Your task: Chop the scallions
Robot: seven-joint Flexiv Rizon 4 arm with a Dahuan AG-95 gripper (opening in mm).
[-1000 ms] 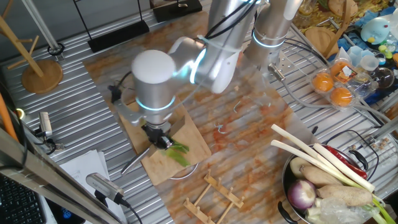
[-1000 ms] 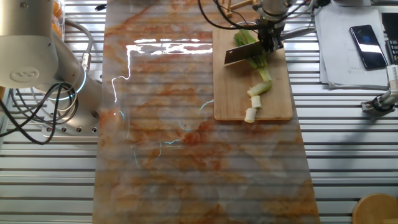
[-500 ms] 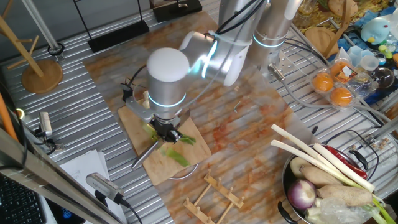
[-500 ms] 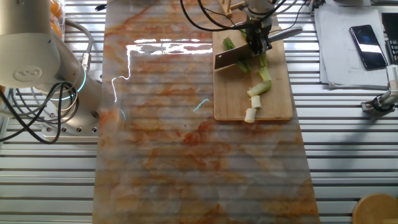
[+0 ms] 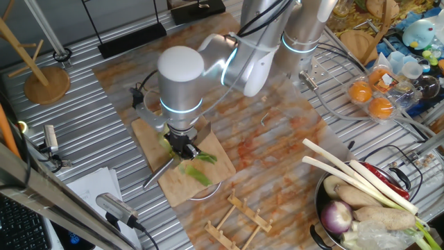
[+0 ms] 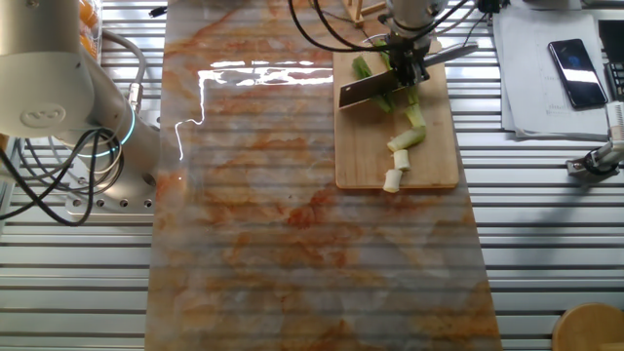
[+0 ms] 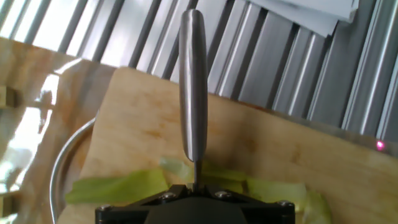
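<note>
Knife blade (image 6: pixel 368 90) over scallions (image 6: pixel 410 125)

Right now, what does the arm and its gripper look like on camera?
The arm is glossy silver-white with rounded joint caps and glowing cyan rings at the joints. Black cables trail beside it. The gripper is small and black.

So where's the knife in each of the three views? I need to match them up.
One fixed view: the knife sticks out lower left from under the arm, its handle past the cutting board edge.
The other fixed view: top centre-right, its blade above the board's far end, held by the tool.
Hand view: the steel handle runs up the middle; the blade is hidden.
Shared landmark: the wooden cutting board with the scallions.
</note>
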